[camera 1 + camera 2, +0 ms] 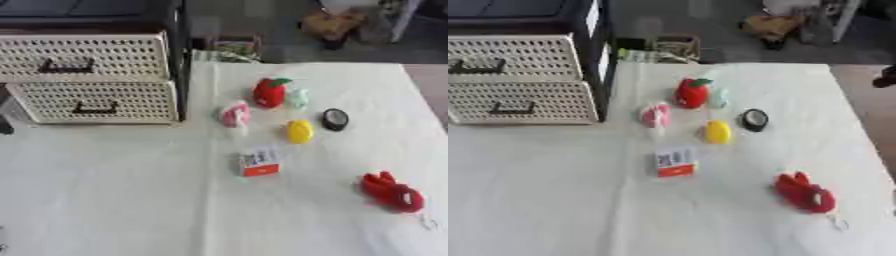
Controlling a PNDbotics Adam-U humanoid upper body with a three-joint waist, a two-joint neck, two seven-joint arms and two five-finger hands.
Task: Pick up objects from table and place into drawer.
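Note:
A cream perforated drawer unit (92,80) with two shut drawers and black handles stands at the table's back left. On the white cloth lie a red apple-like toy (269,92), a pale green object (299,97) beside it, a pink-and-white item (234,115), a yellow lemon-like object (299,131), a round black object (334,119), a small white-and-orange box (260,162) and a red toy (392,192) at the right front. A bit of the left hand shows at the left edge of the left eye view, and of the right hand at the right edge of the right eye view.
The table (114,200) carries a white cloth with a broad bare stretch at the front left. Beyond the far edge stand a small box (234,44), floor clutter (332,22) and a white frame leg (401,20).

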